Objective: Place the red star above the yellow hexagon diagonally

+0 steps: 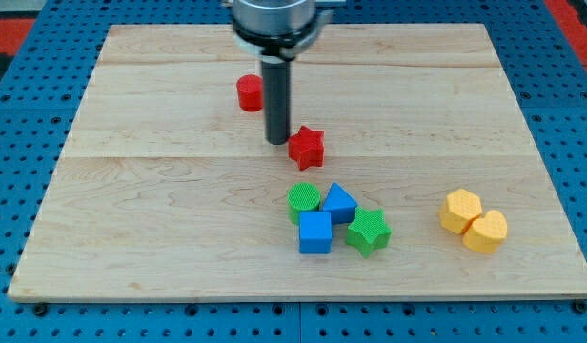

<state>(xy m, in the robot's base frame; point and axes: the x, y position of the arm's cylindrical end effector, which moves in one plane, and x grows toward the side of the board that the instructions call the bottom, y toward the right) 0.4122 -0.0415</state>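
Observation:
The red star lies near the middle of the wooden board. My tip stands just to the star's left, touching or almost touching it. The yellow hexagon lies toward the view's lower right, well to the right of and below the star. A yellow heart-shaped block touches the hexagon on its lower right side.
A red cylinder sits up and left of my tip. Below the star is a cluster: a green cylinder, a blue triangular block, a blue cube and a green star. The board rests on a blue pegboard.

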